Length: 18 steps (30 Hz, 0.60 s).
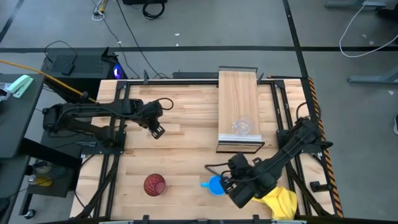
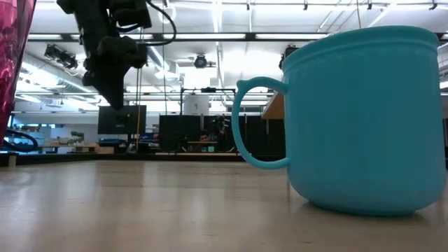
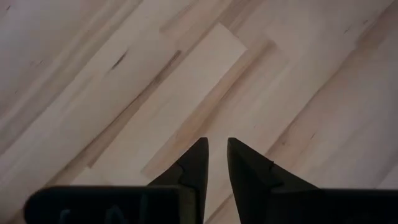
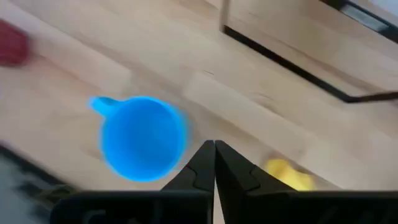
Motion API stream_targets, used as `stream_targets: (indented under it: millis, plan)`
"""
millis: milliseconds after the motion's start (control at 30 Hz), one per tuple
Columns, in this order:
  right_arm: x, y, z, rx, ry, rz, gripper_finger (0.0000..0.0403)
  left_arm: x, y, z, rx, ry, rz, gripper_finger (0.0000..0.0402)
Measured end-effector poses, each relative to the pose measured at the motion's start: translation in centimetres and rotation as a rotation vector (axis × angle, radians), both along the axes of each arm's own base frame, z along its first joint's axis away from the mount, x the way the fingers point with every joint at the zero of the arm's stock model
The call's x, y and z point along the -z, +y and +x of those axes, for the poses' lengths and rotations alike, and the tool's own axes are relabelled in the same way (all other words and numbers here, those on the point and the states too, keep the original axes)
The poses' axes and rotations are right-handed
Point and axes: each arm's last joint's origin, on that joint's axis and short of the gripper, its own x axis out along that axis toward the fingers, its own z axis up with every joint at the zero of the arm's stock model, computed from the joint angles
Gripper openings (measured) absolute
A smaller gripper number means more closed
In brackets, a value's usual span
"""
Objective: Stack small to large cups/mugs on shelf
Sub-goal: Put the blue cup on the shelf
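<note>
Just beside the right tool point(image 1: 231, 182), on its left in the high view, stands the blue mug point(image 1: 216, 185). It is bright blue, upright and round-mouthed, with a small curved handle pointing away from the tool toward the worktop's left side. In the right wrist view the mug point(image 4: 143, 138) shows its open top and smooth rim, sitting close to the tool's dark fingers point(image 4: 202, 167), which are pressed together and touch nothing. In the low view the mug point(image 2: 364, 119) looks broad, with a thickened band under the rim and a looped handle.

Farther from the right tool, past the mug's handle side, stands the dark red tumbler point(image 1: 155, 185), upright on the worktop point(image 1: 180, 155), its body glossy and faintly patterned. In the low view only a translucent pink-red edge of it point(image 2: 12, 56) is seen.

Beyond the right tool, toward the far edge of the worktop, lies the shelf point(image 1: 238, 99), a long board of light wood with a dark base at its near end. On it, near that end, stands the small clear plastic cup point(image 1: 242, 126), see-through and upright.

On the near side of the right tool's arm lies a yellow cloth point(image 1: 280, 202).

Well apart, over the worktop's far left part, hangs the left tool point(image 1: 156, 131), fingers point(image 3: 189, 171) slightly spread over bare wood.
</note>
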Motion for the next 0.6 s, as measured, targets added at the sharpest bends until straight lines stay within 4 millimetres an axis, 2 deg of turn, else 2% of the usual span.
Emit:
stream_targets:
  millis: [200, 467, 600]
  plan:
    - [2.3, 1.1, 1.0, 0.001, 0.072, 0.033, 0.0031, -0.1, 0.0, 0.1, 0.007, -0.014, 0.006, 0.0071]
    - [2.1, 1.2, 1.2, 0.003, 0.044, 0.060, 0.0069, -0.1, 0.0, 0.2, 0.011, -0.015, 0.008, 0.0062]
    - [3.1, 1.7, 2.7, -0.031, -0.003, 0.103, 0.0090, -0.1, 0.0, 0.2, 0.016, -0.015, 0.009, 0.0057]
